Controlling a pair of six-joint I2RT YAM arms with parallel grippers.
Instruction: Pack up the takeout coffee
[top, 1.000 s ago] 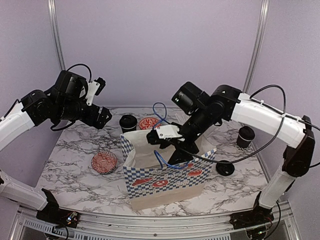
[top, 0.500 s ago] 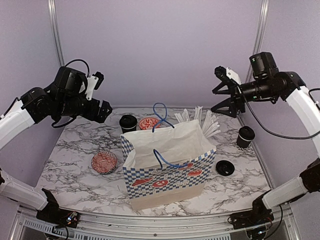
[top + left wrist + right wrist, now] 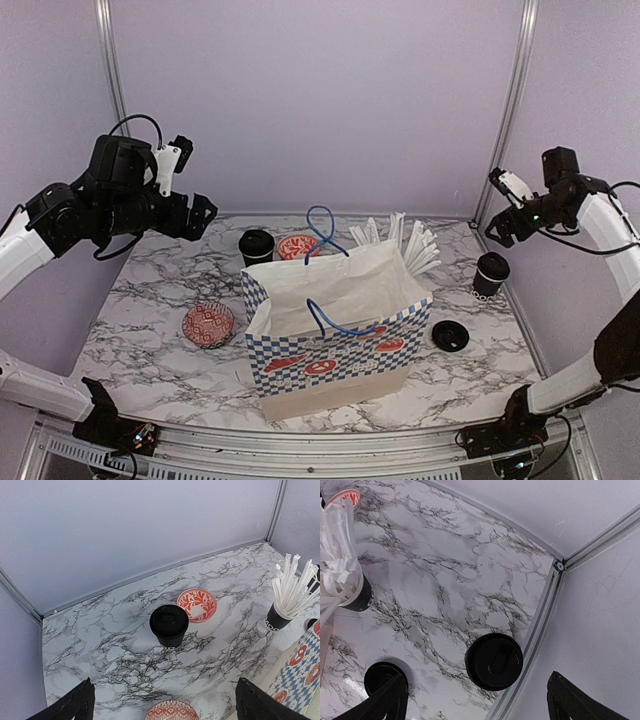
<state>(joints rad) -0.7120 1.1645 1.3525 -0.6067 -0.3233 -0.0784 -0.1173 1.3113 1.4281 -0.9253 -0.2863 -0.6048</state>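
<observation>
Right gripper point(image 3: 480, 702) spread wide, empty, just swung up out of the bag point(image 3: 330, 350) and off to the right | left gripper point(image 3: 165, 707) open too | right cup point(image 3: 494, 661) and back cup point(image 3: 169, 625) both lidded, on the table point(image 3: 150, 330) outside the bag | right cup next, I reckon
</observation>
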